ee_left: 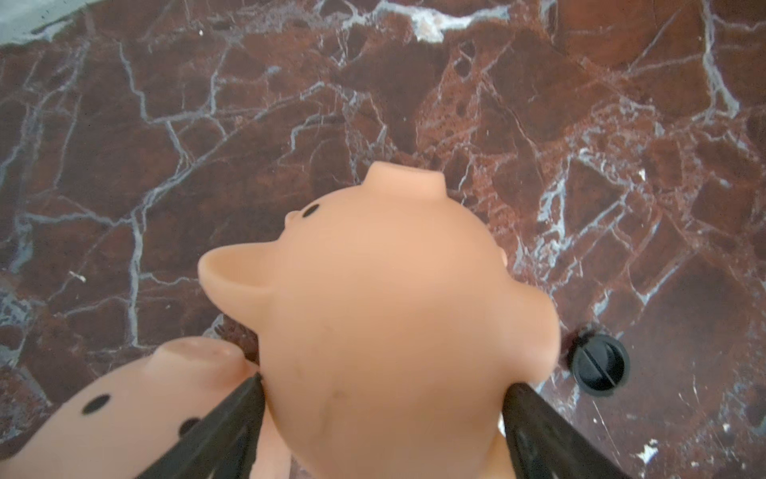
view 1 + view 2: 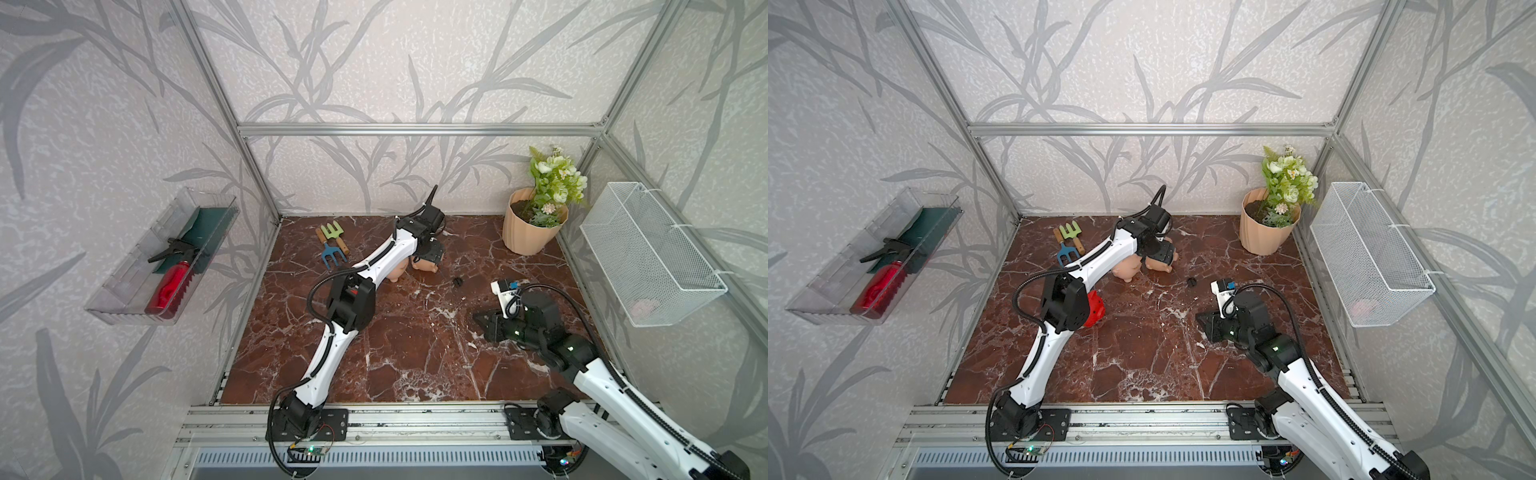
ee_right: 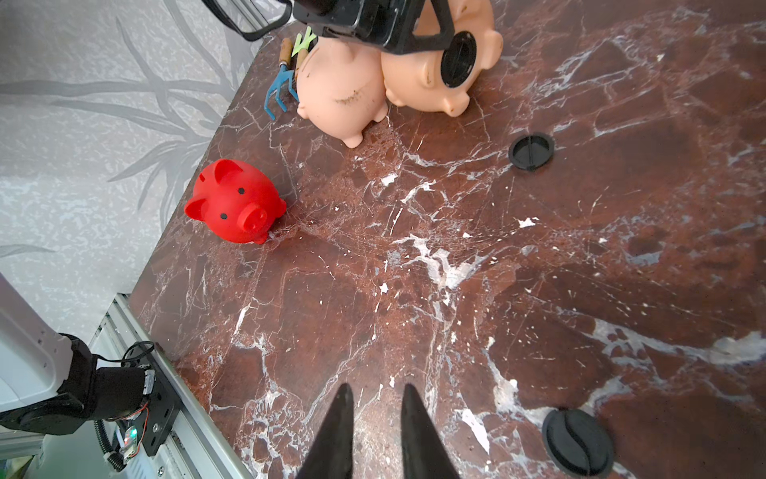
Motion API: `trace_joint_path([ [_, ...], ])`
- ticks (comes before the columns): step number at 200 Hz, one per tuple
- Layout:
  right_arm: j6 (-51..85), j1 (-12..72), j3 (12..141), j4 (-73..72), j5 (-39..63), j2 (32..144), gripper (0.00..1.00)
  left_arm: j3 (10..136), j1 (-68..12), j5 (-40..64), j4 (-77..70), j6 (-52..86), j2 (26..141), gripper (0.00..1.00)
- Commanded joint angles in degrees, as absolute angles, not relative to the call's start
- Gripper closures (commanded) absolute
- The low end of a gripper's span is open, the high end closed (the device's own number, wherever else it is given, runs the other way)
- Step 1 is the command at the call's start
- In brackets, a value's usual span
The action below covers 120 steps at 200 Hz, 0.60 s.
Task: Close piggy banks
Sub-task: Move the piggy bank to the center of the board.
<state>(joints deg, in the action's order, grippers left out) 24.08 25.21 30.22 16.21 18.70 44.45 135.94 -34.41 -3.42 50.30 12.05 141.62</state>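
My left gripper (image 1: pixel 385 381) is shut on a peach piggy bank (image 1: pixel 385 290), one finger on each flank. In the right wrist view this pig (image 3: pixel 439 79) lies on its side and a black plug (image 3: pixel 458 54) sits in its belly hole. A second peach piggy bank (image 3: pixel 340 91) leans against it. Both pigs (image 2: pixel 426 264) stand at the back middle of the table. The red piggy bank (image 2: pixel 1094 309) stands upright beside the left arm. My right gripper (image 3: pixel 377 392) hovers narrowly open and empty over the marble, at the right (image 2: pixel 478 318).
Two loose black plugs lie on the marble, one (image 3: pixel 531 151) near the peach pigs and one (image 3: pixel 578 441) beside my right gripper. Small garden tools (image 2: pixel 332 245) lie at the back left, and a ribbed flower pot (image 2: pixel 530 226) stands at the back right. A wire basket (image 2: pixel 652 253) hangs on the right wall.
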Motion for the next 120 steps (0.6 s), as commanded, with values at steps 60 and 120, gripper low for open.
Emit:
trace_joint_path([
  [60,24.57,24.7,31.37,19.3,14.49,45.7,0.78,144.4,-33.21,-2.77,53.7,11.37,146.09,0.01],
  [120,25.6,24.72,30.7,22.98,10.55,45.84,0.74,145.55,-33.07,-0.41,55.03,10.95,139.89,0.01],
])
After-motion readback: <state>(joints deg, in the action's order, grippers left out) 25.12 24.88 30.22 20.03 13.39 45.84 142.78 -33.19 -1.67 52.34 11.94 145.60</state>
